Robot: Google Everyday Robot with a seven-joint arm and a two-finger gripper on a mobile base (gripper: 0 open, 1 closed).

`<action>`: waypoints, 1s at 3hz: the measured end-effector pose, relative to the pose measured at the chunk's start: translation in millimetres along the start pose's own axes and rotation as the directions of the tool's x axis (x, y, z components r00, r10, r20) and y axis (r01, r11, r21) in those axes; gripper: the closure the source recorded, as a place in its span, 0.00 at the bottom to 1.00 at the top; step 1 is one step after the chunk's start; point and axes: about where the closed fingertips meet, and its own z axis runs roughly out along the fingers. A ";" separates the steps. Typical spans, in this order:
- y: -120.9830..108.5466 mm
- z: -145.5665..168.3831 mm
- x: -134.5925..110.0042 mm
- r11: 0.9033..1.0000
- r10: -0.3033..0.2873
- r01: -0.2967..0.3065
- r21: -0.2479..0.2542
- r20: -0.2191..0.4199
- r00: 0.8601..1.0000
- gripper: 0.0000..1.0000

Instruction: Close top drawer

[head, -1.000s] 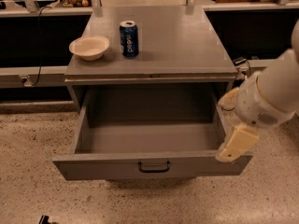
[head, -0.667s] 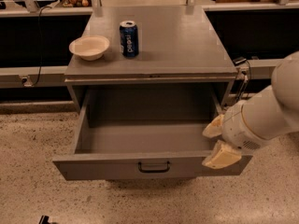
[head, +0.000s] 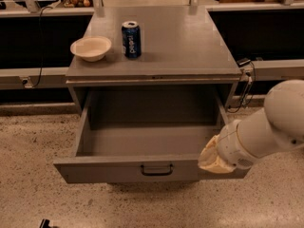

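Note:
The top drawer (head: 118, 171) is a wide grey metal drawer pulled far out of the cabinet, empty inside, with a small dark bar handle (head: 156, 169) at the centre of its front panel. My gripper (head: 211, 159) is at the right end of the drawer's front edge, its cream-coloured fingers against the top rim of the front panel. The white arm reaches in from the right.
On the grey cabinet top (head: 190, 37) stand a white bowl (head: 90, 48) at the left and a blue soda can (head: 131, 39) beside it. Dark shelving runs behind. A cable hangs at the cabinet's right side (head: 244, 87). Speckled floor lies in front.
The arm has swung down and left, bringing my gripper from beside the drawer's right side to the right end of its front edge. The drawer stays open.

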 end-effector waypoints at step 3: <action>32.5 73.9 37.2 0.989 -0.071 0.050 0.137 0.156 0.985 1.00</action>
